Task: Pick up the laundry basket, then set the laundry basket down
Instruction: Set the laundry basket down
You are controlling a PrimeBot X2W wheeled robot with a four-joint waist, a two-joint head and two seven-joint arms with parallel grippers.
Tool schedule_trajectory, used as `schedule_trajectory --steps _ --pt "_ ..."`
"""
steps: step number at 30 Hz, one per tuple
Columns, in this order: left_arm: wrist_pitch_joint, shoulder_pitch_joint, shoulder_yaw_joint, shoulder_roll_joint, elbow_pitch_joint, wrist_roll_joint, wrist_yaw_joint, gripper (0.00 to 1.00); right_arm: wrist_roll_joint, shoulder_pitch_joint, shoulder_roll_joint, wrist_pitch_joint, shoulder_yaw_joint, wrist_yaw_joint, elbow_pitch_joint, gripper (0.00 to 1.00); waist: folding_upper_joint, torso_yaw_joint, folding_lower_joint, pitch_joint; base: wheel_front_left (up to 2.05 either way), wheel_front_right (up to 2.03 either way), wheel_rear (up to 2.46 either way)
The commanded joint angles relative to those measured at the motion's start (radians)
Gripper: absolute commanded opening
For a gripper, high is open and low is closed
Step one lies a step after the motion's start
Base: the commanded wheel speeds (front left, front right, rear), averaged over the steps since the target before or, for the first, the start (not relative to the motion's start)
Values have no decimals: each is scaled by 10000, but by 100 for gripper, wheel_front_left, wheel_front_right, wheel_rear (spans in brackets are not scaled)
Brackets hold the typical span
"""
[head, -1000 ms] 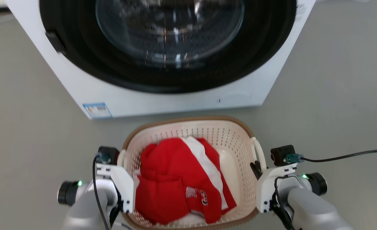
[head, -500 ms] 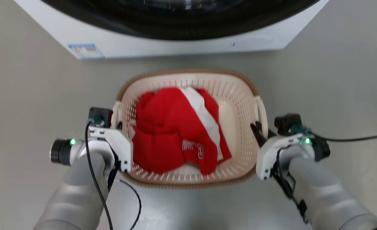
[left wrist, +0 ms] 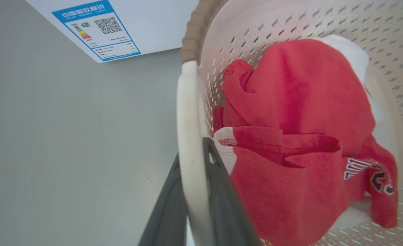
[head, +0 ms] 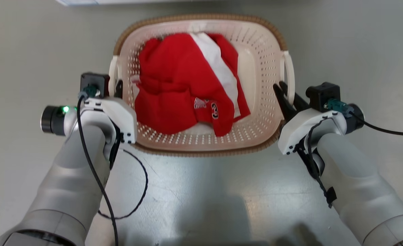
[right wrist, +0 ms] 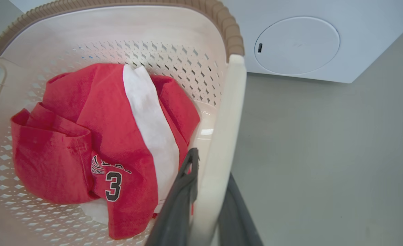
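Pale grey floor (head: 358,41) runs under everything. The lower front of a white washing machine (right wrist: 328,24) stands just beyond the far end of the laundry basket (head: 201,152). A blue energy label (left wrist: 97,30) sits at one bottom corner of the machine, and a round service cover (right wrist: 297,46) at the other.

The laundry basket sits between the two arms in the head view, its brown woven-look rim facing up. The pictures do not show whether its base touches the floor. A crumpled red and white jersey (head: 181,85) lies inside, with a dark number 3 showing on a fold near the robot's end.

The left gripper (head: 116,87) is at the left loop handle (head: 112,73). In the left wrist view its fingers (left wrist: 222,198) are clamped on that white bar, one outside it and one inside against the perforated wall. The right gripper (head: 279,84) has the right loop handle (head: 289,73) the same way. In the right wrist view its fingers (right wrist: 181,198) are pinched on the bar, one inside the basket beside the jersey and one on the outside.

A black cable (head: 133,201) loops down from the left wrist over the floor. Another black cable (head: 386,130) leads off to the right from the right wrist camera.
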Motion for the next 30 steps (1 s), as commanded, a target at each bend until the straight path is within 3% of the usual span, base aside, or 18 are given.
schedule_trajectory --steps 1,13,30 --pt "-139 -247 127 318 -351 172 129 0 -435 266 291 -140 -83 75 -354 0 0 6 0 400 0 0 0" --pt "-143 -319 194 408 -953 380 367 0 -1267 258 498 -141 -912 75 -529 0 0 18 0 991 0 0 0" --pt "-144 -465 192 428 -651 471 421 0 -1447 76 604 -141 -1101 75 -346 0 0 -15 0 1263 0 0 0"
